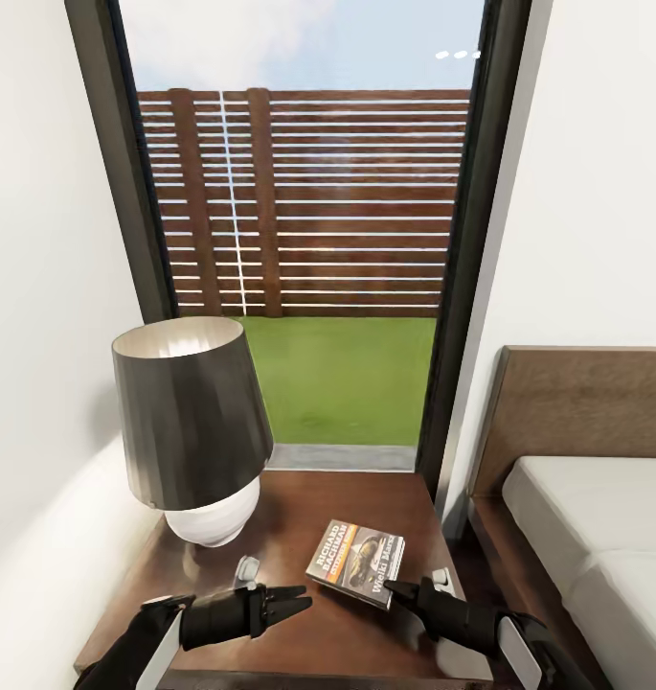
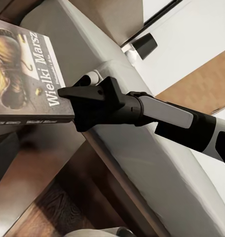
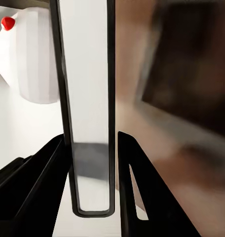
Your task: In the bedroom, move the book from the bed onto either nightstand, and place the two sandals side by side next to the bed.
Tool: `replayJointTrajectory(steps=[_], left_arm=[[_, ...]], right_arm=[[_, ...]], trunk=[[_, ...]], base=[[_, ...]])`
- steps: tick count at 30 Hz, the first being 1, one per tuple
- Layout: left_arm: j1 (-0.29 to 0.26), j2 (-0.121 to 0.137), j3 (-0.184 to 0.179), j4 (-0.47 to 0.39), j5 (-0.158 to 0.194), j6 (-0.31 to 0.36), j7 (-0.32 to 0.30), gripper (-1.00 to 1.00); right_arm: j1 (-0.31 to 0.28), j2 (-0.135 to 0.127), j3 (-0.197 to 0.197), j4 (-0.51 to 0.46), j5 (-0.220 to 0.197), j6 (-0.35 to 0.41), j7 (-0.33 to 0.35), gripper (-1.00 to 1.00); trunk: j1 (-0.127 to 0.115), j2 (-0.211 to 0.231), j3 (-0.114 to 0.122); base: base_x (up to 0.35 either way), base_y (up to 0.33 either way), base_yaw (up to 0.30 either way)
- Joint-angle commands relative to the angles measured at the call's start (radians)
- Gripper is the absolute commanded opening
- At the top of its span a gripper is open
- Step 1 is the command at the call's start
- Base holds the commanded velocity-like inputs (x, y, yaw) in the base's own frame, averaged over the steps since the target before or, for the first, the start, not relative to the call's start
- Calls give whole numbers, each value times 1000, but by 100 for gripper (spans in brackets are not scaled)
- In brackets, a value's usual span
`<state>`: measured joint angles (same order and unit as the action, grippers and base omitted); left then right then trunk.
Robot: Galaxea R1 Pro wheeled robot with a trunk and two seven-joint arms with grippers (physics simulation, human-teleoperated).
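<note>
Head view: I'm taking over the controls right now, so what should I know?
Right pincer closed on the edge of the thin dark paperback book.
Left pincer holds nothing, open or shut unclear.
Book is over the glossy dark brown wooden nightstand, beside the black-shaded lamp.
Left to do: release the book, then pair the sandals by the pale grey-white bed.
</note>
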<state>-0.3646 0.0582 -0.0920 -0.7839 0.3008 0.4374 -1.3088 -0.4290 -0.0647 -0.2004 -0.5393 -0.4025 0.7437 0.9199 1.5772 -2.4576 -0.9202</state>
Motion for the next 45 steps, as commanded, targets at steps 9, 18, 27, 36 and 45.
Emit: replayJointTrajectory(steps=[9,18,27,36,45], left_arm=[[-1,2,-5,0,9,10,0,100],[-1,1,-5,0,9,10,0,100],[-1,1,-5,0,8,10,0,100],[-1,1,-5,0,8,10,0,100],[-1,1,-5,0,9,10,0,100]], right_arm=[[-1,0,-3,1,-1,5,2,-100],[-1,0,-3,1,-1,5,2,-100],[-1,0,-3,0,-1,5,2,-100],[-1,0,-2,0,-1,5,2,-100],[-1,0,-3,0,-1,5,2,-100]], trunk=[[11,-21,-10],[19,-35,-17],[19,-35,-17],[23,-43,-24],[23,-43,-24]], base=[[0,0,0],[0,0,0],[0,0,0],[0,0,0],[0,0,0]])
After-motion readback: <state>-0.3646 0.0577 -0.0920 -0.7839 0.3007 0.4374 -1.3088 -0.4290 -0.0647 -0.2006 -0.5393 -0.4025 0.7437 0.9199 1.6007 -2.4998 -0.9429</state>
